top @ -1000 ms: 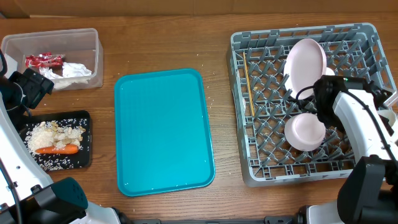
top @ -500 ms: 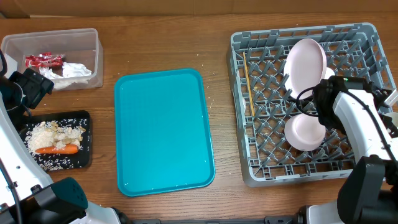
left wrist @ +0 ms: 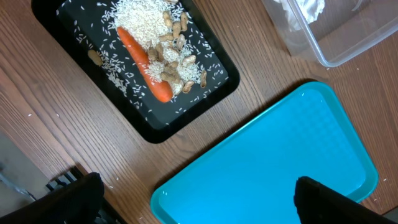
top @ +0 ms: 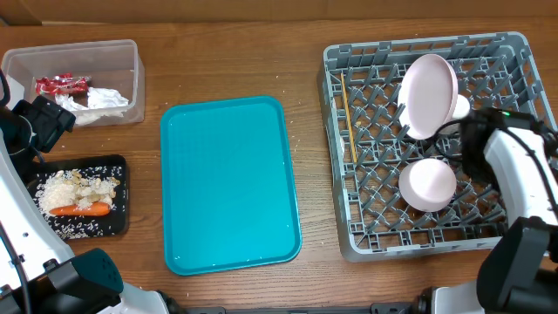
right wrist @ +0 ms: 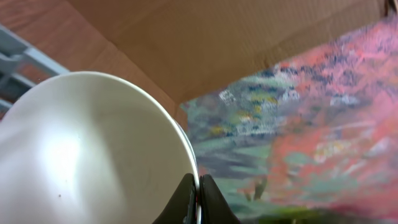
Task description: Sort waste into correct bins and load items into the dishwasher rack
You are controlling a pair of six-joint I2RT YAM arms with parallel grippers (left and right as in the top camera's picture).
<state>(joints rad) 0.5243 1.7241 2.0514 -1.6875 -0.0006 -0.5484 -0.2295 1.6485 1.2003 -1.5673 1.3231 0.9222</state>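
Found the grey dishwasher rack [top: 349,235] at the right edge of the desk, with a pale pink bowl [top: 428,183] resting among its pegs toward the near side, round, smooth and a little glossy; could not tell whether it opened up or down. Saw a pink plate [top: 427,83] of the same colour toward the far side of the rack, standing on its edge and leaning, and a thin wooden stick [top: 346,113] lying along the rack's left wall. Noticed the right arm [top: 523,174] reaching over the right part of the rack, near the bowl, hiding some pegs. From the wrist, saw the right gripper [right wrist: 198,200] with fingers nearly together, only a slit between, and the rim of a pale dish [right wrist: 93,143] running into this slit; could not tell whether clamped or only touching. Saw the left gripper [left wrist: 199,202] spread wide, holding nothing, above the desk's left edge. Found a black tray [top: 120,222] with rice [top: 70,187] and a carrot [top: 80,209] at the left edge, and a clear bin [top: 135,78] with a red wrapper [top: 61,85] at the far left corner.
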